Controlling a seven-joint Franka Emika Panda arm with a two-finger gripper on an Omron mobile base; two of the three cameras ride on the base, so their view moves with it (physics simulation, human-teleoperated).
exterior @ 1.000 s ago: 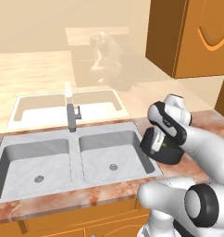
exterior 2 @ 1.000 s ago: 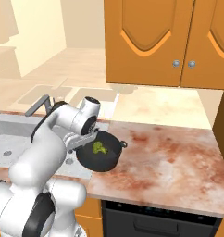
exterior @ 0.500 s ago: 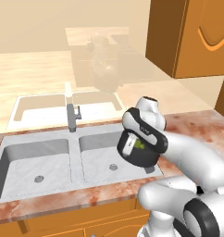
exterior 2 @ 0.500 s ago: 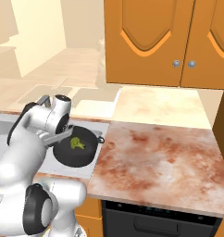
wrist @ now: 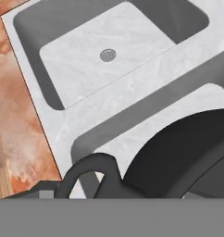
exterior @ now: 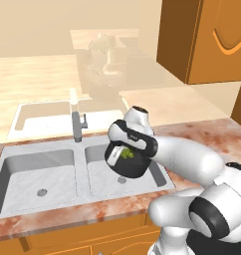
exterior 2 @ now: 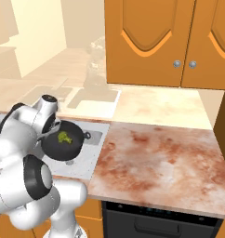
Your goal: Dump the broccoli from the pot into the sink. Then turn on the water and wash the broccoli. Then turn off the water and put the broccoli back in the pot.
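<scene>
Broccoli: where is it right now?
Inside the pot, which the end effector holds tilted over the sink's right basin; the broccoli shows in both base views.

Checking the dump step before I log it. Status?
Claw shut on the pot, held tilted over the sink's right basin. Broccoli inside the pot, not dumped. Faucet off to one side, no water running.

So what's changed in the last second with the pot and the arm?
The arm carried the squat black pot leftward, off the counter, to hang above the right basin of the grey metal sink, tipped. The yellow-green broccoli floret remains inside. The upright grey faucet is unchanged, no water.
</scene>
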